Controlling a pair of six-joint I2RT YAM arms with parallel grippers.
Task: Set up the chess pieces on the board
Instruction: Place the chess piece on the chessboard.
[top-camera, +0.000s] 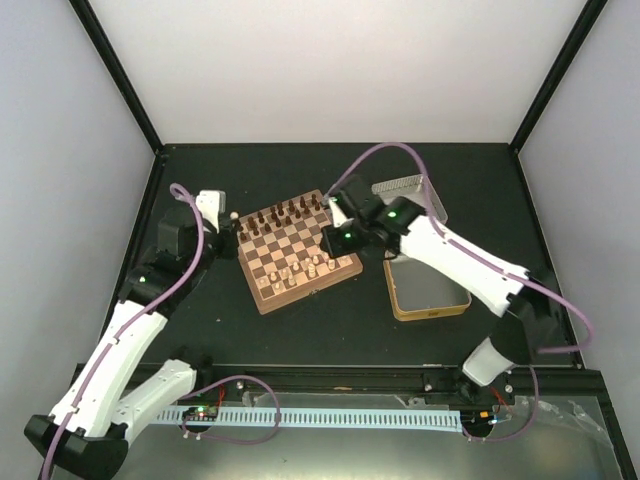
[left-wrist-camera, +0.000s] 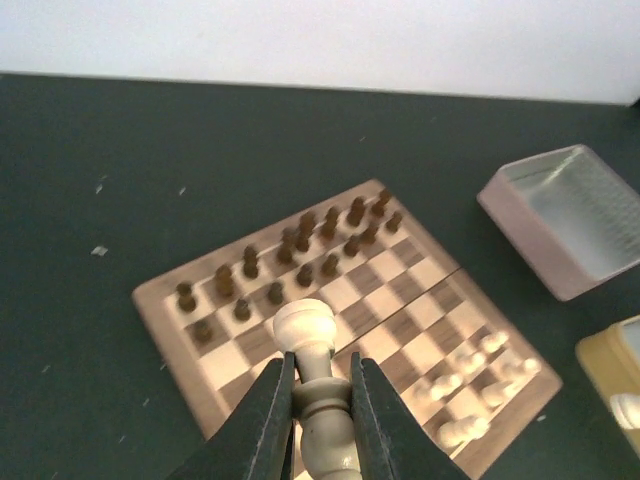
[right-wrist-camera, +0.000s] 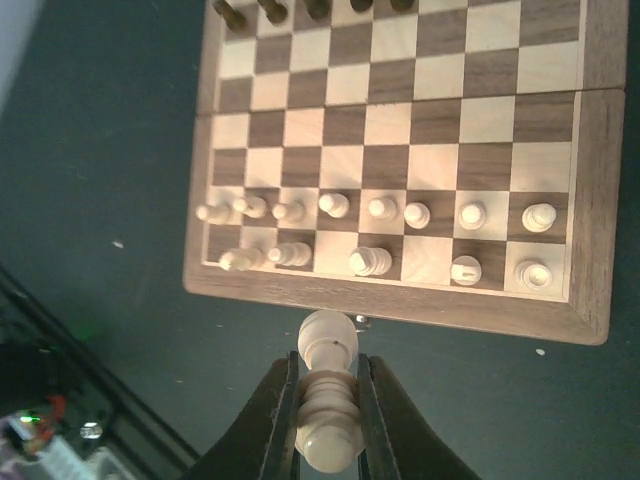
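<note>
Cream wood shows in both claws. The left gripper (left-wrist-camera: 322, 362) is closed narrow on a round-headed cream piece (left-wrist-camera: 305, 325), its dark fingers (left-wrist-camera: 265, 420) pressing the stem from either side. In the top view it hangs just off the left side of the board (top-camera: 285, 248).

The right gripper (right-wrist-camera: 328, 368) is likewise pinched onto a second cream piece (right-wrist-camera: 328, 425). In its wrist view this piece shows against the dark table (right-wrist-camera: 120, 150), just outside the board's border on the cream side.

The board lies at an angle in the middle of the table. The chess pieces (right-wrist-camera: 380, 225) stand in its two near rows: a full line of pawns, and behind them a back row with gaps. The dark brown pieces (left-wrist-camera: 290, 250) fill the two far rows.

A gold tin (top-camera: 430, 290) sits to the right of the board, and a pinkish-silver lid (left-wrist-camera: 565, 220) lies at its far right.
</note>
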